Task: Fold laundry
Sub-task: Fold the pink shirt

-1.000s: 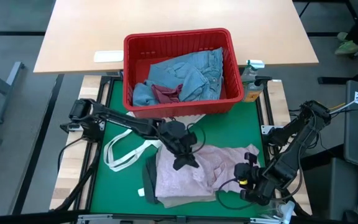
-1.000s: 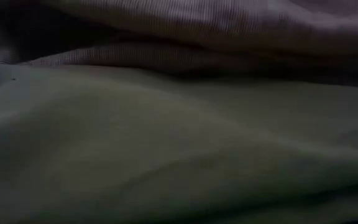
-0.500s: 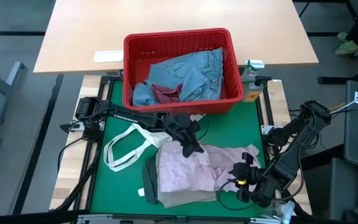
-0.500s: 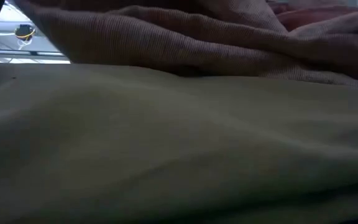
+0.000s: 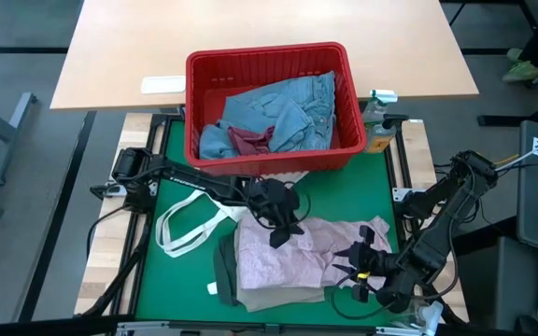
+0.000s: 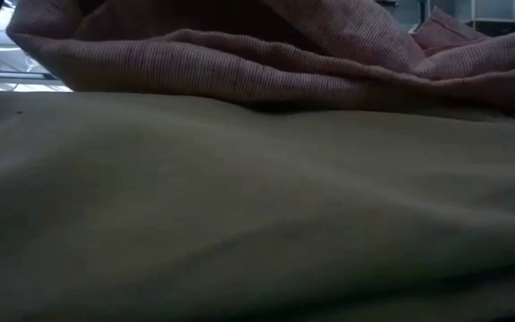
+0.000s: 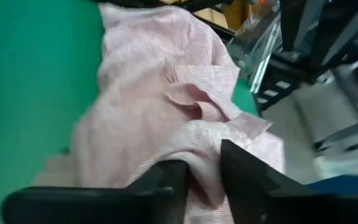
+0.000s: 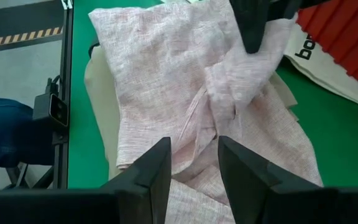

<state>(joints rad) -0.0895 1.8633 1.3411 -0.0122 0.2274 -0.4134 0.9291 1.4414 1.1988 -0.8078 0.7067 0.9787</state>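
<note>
Two hands met the mottled pink top [image 5: 292, 257] — left hand [image 5: 281, 231] pinching its twelve-o'clock edge, right hand [image 5: 358, 271] apart, empty. Soft, limp cloth — corners grip best.

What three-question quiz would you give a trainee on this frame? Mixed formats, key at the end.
1. True or false: the red basket is empty.
2. Pick one: what sits between the fingers of the left gripper? A) a tote bag strap B) a fold of the mottled pink top C) a white sock
3. Fill the gap: the mottled pink top lies on top of the ____ trousers.

Key:
1. False. It holds the light blue jeans and a dark red piece of cloth.
2. B.
3. Beige.
</note>
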